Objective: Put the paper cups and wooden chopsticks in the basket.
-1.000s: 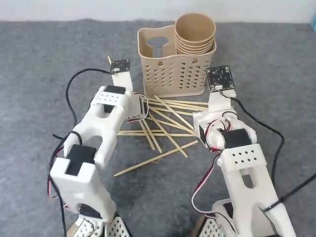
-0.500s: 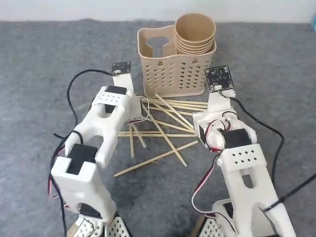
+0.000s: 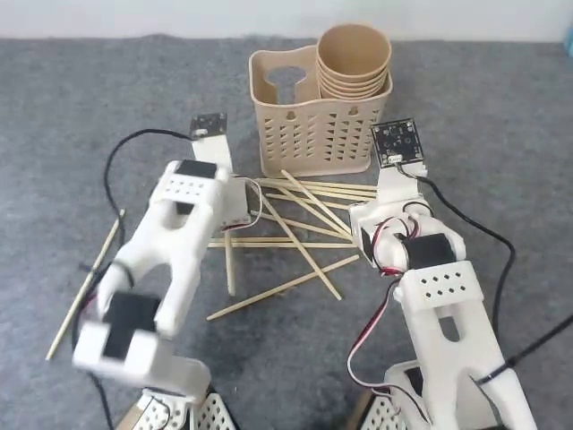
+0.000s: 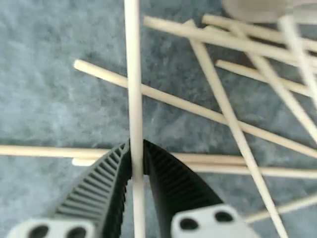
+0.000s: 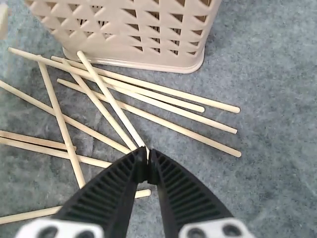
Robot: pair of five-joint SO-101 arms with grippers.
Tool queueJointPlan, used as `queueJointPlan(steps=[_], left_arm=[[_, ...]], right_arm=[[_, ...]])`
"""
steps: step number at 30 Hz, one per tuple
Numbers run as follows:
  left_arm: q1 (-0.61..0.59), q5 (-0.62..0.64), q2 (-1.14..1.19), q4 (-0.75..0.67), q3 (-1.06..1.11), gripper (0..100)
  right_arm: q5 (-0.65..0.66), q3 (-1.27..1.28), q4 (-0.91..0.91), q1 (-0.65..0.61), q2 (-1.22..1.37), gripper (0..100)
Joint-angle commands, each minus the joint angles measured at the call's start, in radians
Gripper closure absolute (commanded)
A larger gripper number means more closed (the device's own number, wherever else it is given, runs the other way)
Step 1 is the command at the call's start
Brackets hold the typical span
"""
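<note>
Wooden chopstick (image 4: 132, 74), both ends cut off, sits pinched between the jaws of our left gripper (image 4: 136, 147); our right gripper (image 5: 148, 152) is pressed together.

A grey, felt-like covering (image 3: 72, 107) is spread over the whole table, from the near edge to the far one and from left to right. Its surface is seen to be mottled and slightly fuzzy, with lighter and darker flecks, as is shown close up in both wrist views. Along the far side it is bordered by a pale, plain strip (image 3: 134, 18). At the far right a small blue sliver (image 3: 569, 40) is seen; what it is cannot be told.
</note>
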Motion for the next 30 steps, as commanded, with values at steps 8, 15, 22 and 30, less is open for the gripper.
queueJointPlan(steps=[8, 15, 22, 30], left_arm=[[-0.003, -0.114, -0.598, 0.006, 0.171, 99], [-0.011, -0.123, -0.578, 0.017, 0.045, 99], [-0.011, -0.161, -0.358, 0.086, -0.280, 99], [-0.002, -0.172, -0.075, 0.198, -0.705, 99]], right_arm=[[0.023, -0.008, -0.038, 0.008, 0.007, 99.1], [0.023, -0.008, -0.038, 0.008, 0.007, 99.1], [0.025, -0.008, -0.038, 0.008, 0.007, 99.1], [0.025, -0.008, -0.038, 0.008, 0.007, 99.1]])
